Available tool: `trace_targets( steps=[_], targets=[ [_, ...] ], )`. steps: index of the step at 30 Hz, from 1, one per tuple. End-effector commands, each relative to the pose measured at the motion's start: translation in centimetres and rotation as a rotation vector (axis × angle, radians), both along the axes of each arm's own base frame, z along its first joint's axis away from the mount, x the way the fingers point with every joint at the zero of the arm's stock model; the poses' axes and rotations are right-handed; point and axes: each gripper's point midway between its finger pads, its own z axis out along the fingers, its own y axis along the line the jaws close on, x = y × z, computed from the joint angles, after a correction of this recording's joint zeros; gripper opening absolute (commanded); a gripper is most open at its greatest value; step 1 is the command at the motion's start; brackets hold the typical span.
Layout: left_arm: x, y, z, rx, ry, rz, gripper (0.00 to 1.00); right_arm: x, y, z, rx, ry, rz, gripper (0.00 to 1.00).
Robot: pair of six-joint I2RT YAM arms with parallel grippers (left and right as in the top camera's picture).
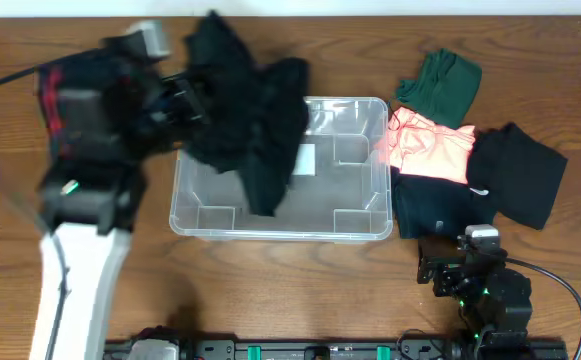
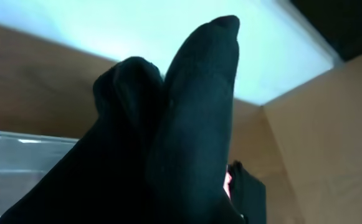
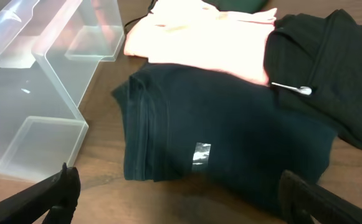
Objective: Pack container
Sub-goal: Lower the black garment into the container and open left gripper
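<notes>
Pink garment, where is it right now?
In the overhead view the pink garment lies just right of the container, between the green garment beyond it and the dark folded garment nearer the arms, a black garment at its right.

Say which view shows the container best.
Overhead: the whole container shows, bar where the black garment hangs over it. Right wrist catches only one end; left wrist, a sliver behind the garment.

Glossy plastic container [image 1: 270,232], wood-grain table [image 1: 530,60]
</notes>
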Motion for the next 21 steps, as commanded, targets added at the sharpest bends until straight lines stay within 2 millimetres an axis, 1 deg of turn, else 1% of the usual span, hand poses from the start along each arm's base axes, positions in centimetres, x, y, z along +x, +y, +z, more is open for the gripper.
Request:
trace_targets(
  steps=[1, 3, 6, 9, 11, 13, 16, 20, 21],
  targets=[
    [1.1, -2.5, -0.9, -0.058, 0.066, 0.051, 0.06, -0.1, -0.2, -0.1, 0.007, 0.005, -0.014, 0.99],
    [1.5, -4.1, -2.8, -0.040, 0.119, 0.063, 0.06, -0.1, -0.2, -0.1, 0.007, 0.005, -0.014, 0.99],
    [1.4, -5.7, -5.1, -0.013, 0.187, 0.068, 0.06, -0.1, -0.2, -0.1, 0.007, 0.005, -0.014, 0.99],
    [0.9, -7.2, -7.1, 0.020, 0.240, 0.049, 0.06, -0.1, -0.2, -0.1, 0.007, 0.005, -0.014, 0.99],
    [0.6, -7.5, -8.3, 0.043, 0.264, 0.054, 0.06, -0.1, -0.2, -0.1, 0.007, 0.005, -0.014, 0.99],
    [0.5, -7.1, -9.8, 0.075, 0.294, 0.100, 0.06, -0.1, -0.2, -0.1, 0.007, 0.005, -0.014, 0.99],
    [0.3, -5.8, -11.6, 0.132, 0.330, 0.164, 0.06, -0.1, -0.2, -0.1, 0.007, 0.005, -0.014, 0.99],
    [-0.8, -4.2, -13.8, 0.213, 0.398, 0.212, 0.06, -0.1, -0.2, -0.1, 0.007, 0.005, -0.014, 0.99],
    [-1.3, -3.5, -14.3, 0.245, 0.421, 0.231, 0.06, -0.1, -0.2, -0.1, 0.007, 0.005, -0.014, 0.99]
  ],
)
